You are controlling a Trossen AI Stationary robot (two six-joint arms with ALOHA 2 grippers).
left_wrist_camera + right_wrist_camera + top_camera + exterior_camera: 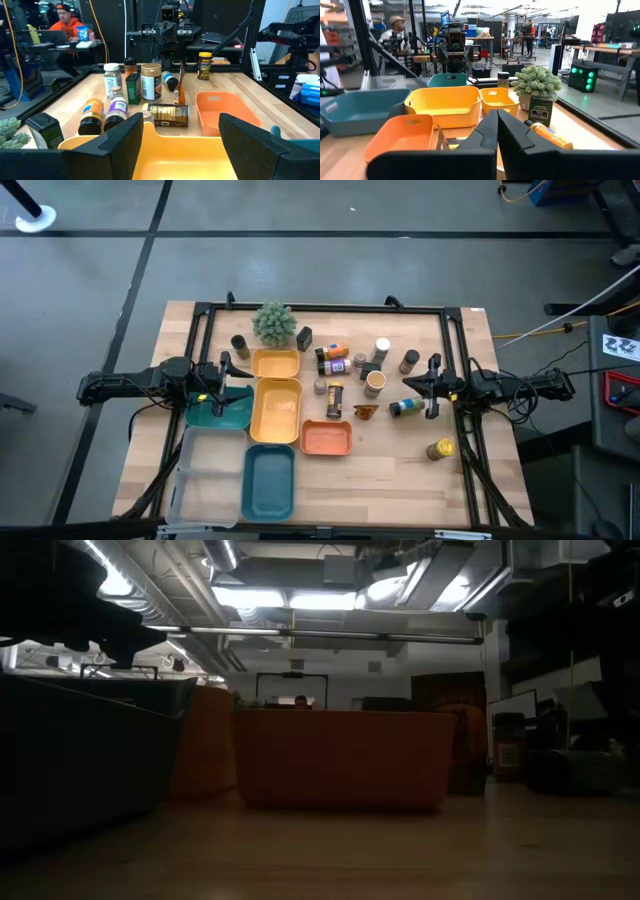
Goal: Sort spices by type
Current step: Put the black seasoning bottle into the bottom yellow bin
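The spices, small hard jars and bottles with dark, orange, yellow and white caps (345,370), stand and lie clustered on the wooden table (400,480) between my two arms, to the right of the trays, with one yellow-capped jar (441,448) off alone near the right edge. I judge them light and rigid, smooth-sided and apt to roll where they lie flat, like the dark-labelled bottle on its side (169,114); the upright ones are best taken around the body below the cap, the fallen ones across their width. My left gripper (177,136) hangs with its fingers spread and holds nothing, beside the large yellow plastic tray (277,410), looking across at the cluster. My right gripper (497,131) is clenched on nothing, at the right side of the table beside a bottle lying with a blue band (406,407). The jars stand close together, so I judge a finger going between them could tip a neighbour. The orange tray (326,438), the yellow tray (270,482) and a fuzzy green plant (273,323) border the cluster; bare wood lies toward the front right.
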